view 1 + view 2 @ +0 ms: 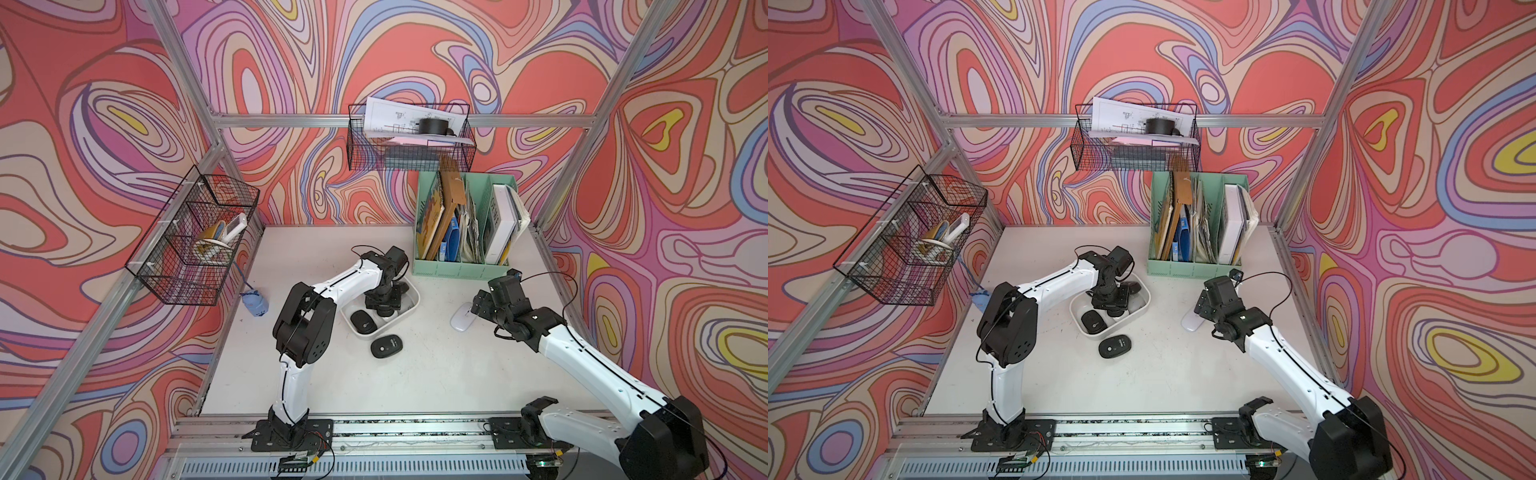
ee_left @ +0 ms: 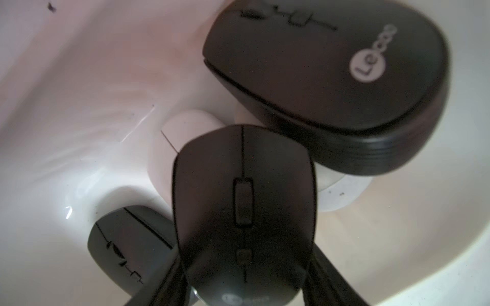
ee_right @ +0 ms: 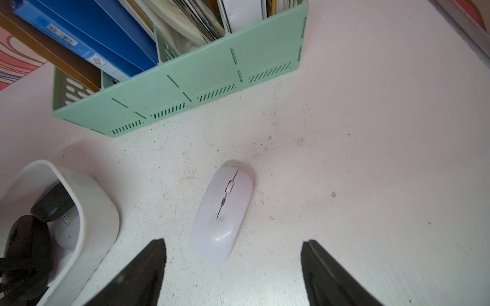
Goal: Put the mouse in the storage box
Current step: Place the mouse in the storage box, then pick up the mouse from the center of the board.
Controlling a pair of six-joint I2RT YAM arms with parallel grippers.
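1. left gripper [image 2: 244, 259] is seen inside the storage box [image 3: 92, 212]; a black mouse [image 2: 242, 198] is flanked by its fingers, but whether it is clamped or let go cannot be told.
2. right gripper [image 3: 233, 241] is held spread wide, nothing grasped, over a white mouse [image 3: 222, 214] on the table [image 3: 371, 159].
3. the mint-green file organizer [image 3: 185, 92] is stood on the table beyond that white mouse.
4. a logo-marked mouse [image 2: 331, 66] is lodged in the box; a flat black mouse [image 1: 387, 345] is laid on the table just beside the box.

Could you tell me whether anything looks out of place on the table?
Two mice lie outside the storage box: a black mouse beside it and a white mouse farther off. Papers in the rear wire basket sit askew.
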